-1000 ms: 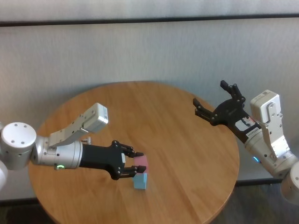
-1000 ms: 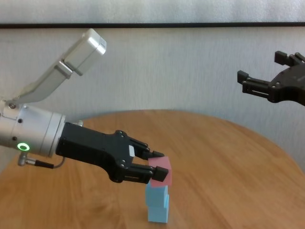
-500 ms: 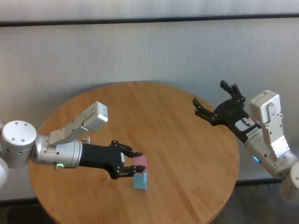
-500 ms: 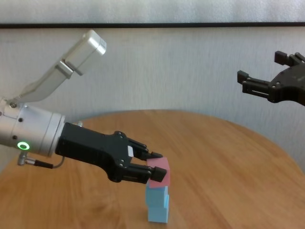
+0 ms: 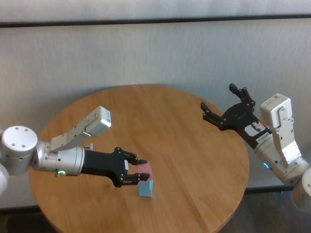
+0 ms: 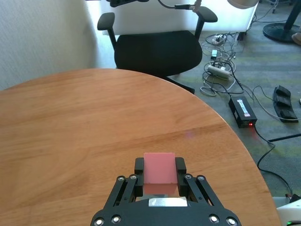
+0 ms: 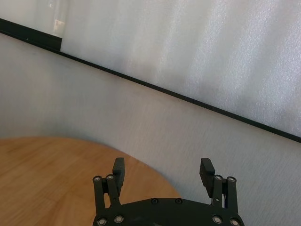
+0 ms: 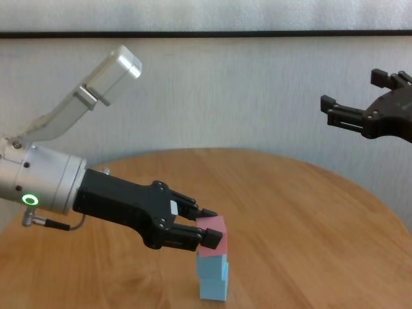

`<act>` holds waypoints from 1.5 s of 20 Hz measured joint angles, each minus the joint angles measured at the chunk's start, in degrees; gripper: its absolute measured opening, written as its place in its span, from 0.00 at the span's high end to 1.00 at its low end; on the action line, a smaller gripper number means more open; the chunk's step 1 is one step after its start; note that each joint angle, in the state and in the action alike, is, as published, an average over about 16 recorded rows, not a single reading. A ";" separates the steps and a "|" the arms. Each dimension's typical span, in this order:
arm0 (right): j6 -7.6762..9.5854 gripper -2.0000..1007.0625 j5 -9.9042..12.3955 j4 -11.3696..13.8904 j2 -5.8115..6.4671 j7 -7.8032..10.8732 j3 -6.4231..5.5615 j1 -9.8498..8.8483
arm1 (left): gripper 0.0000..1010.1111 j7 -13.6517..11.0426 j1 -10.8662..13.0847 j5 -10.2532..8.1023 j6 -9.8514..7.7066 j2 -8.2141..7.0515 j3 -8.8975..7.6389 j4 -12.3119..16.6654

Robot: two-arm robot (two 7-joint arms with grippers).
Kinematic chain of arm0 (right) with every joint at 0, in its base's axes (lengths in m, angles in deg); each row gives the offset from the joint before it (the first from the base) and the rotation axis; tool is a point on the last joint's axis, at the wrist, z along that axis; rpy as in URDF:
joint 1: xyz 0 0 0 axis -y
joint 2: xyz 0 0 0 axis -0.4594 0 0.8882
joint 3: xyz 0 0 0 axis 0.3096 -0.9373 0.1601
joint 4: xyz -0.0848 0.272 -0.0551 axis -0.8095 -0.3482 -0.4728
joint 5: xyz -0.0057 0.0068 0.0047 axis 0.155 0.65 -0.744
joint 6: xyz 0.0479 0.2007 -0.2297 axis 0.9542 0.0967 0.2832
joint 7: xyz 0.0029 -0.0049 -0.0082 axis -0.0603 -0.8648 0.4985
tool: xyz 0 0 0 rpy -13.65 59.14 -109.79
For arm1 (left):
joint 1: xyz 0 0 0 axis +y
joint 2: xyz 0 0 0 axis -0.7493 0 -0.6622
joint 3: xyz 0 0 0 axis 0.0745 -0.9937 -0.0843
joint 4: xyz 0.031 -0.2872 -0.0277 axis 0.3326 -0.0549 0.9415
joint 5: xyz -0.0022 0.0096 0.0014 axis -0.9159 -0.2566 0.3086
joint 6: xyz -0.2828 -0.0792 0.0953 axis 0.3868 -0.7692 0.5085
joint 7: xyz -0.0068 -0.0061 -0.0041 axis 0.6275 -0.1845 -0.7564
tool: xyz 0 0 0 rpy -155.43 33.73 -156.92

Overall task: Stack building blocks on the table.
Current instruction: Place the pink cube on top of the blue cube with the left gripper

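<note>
Pink block [image 8: 212, 235] pinched in left claw [image 8: 205, 232], seated atop two stacked light blue blocks [image 8: 213, 279] on wooden counter [image 8: 309, 219], right claw [image 5: 224, 108] spread, raised beyond counter's right edge.

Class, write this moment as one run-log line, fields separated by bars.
left pincer: shut on pink block | pink block: resting atop two stacked light blue blocks | right pincer: open, raised, idle | table

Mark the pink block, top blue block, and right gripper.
pink block [image 8: 215, 230], chest view, front face.
top blue block [image 8: 213, 270], chest view, front face.
right gripper [image 5: 221, 104], head view, gap between open fingertips.
</note>
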 joint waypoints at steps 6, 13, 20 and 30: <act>0.00 0.00 0.00 0.00 0.00 0.00 0.00 0.00 | 0.60 -0.30 -0.21 -0.12 0.15 0.35 0.12 -0.79; 0.00 0.00 0.00 0.00 0.00 0.00 0.00 0.00 | 0.60 -0.61 -0.47 -0.21 0.12 0.66 0.19 -1.39; 0.00 0.00 0.00 0.00 0.00 0.00 0.00 0.00 | 0.60 -0.74 -0.61 -0.27 -0.07 0.75 0.23 -1.59; 0.00 0.00 0.00 0.00 0.00 0.00 0.00 0.00 | 0.52 -0.70 -0.63 -0.24 -0.12 0.72 0.25 -1.56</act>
